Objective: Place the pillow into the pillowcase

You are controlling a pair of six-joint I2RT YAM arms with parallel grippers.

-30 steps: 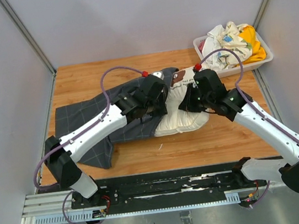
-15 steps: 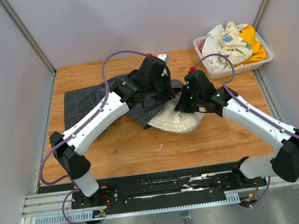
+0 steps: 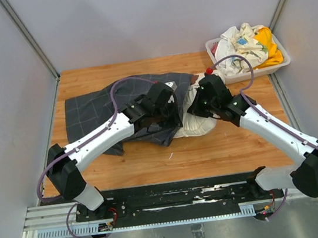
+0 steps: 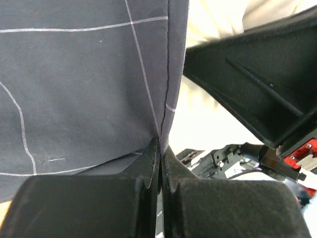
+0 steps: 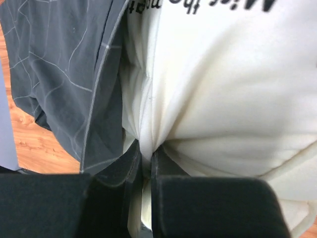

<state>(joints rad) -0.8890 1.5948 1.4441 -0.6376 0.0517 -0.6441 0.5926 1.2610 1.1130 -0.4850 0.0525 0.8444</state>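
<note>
Left gripper (image 4: 159, 148) pinches pillowcase (image 4: 74, 74) hem; right gripper (image 5: 146, 159) pinches pillow (image 5: 223, 89) bearing cropped black lettering (image 5: 262, 4)

There is one pillow (image 3: 198, 124), one pillowcase (image 3: 89, 108) and one counter (image 3: 83, 82). There are two arms, the left arm (image 3: 99, 138) and the right arm (image 3: 276, 133), and two tools, the left tool (image 4: 159, 148) and the right tool (image 5: 146, 154). One basket (image 3: 254, 73) holds bunched cloths (image 3: 248, 44), at least three by colour.

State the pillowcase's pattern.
Dark charcoal-grey fabric pillowcase: thin light windowpane grid, clearest in left wrist view.
</note>
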